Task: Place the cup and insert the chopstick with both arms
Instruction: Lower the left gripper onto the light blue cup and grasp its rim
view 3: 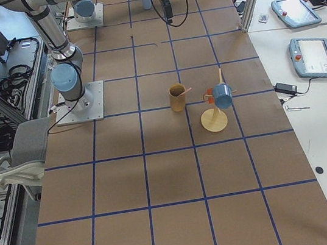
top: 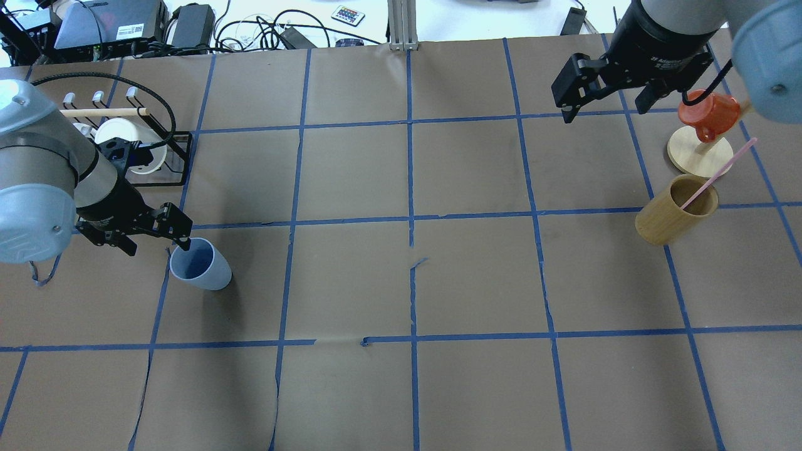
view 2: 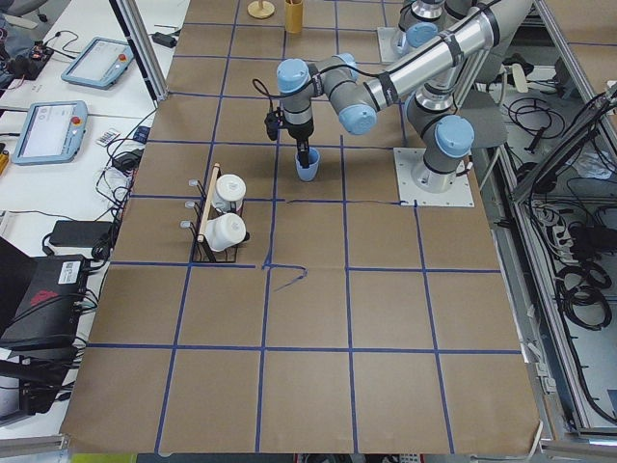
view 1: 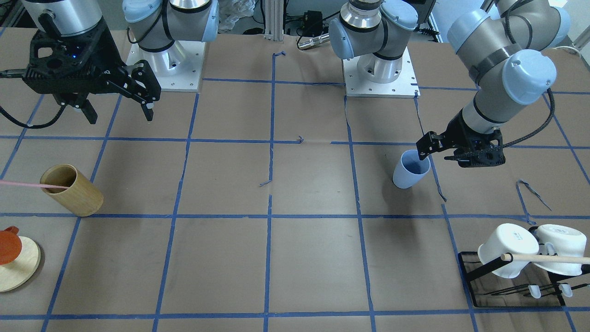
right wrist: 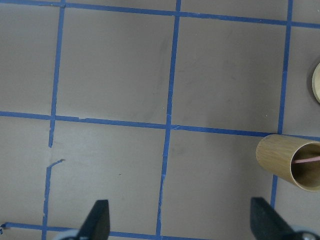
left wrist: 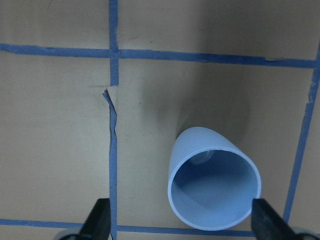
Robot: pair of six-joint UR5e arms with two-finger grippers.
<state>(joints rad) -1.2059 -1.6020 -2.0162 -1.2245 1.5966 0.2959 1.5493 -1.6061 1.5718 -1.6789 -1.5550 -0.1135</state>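
Observation:
The light-blue cup (top: 202, 266) stands on the brown table at the robot's left, and also shows in the front view (view 1: 409, 170) and the left wrist view (left wrist: 215, 185). My left gripper (top: 156, 241) is open and empty, just above the cup; one finger (top: 183, 240) is at its rim. A thin pink chopstick (top: 720, 172) leans out of the tan bamboo cylinder (top: 670, 219) on the right. My right gripper (top: 604, 106) is open and empty, high over the table, behind the cylinder. The cylinder sits at the right edge of the right wrist view (right wrist: 290, 162).
A red cup (top: 708, 116) hangs on a wooden stand (top: 698, 156) beside the bamboo cylinder. A black rack (top: 178, 160) with white mugs (view 1: 507, 249) and a wooden dowel (view 1: 548, 259) stands behind the left arm. Blue tape lines grid the table.

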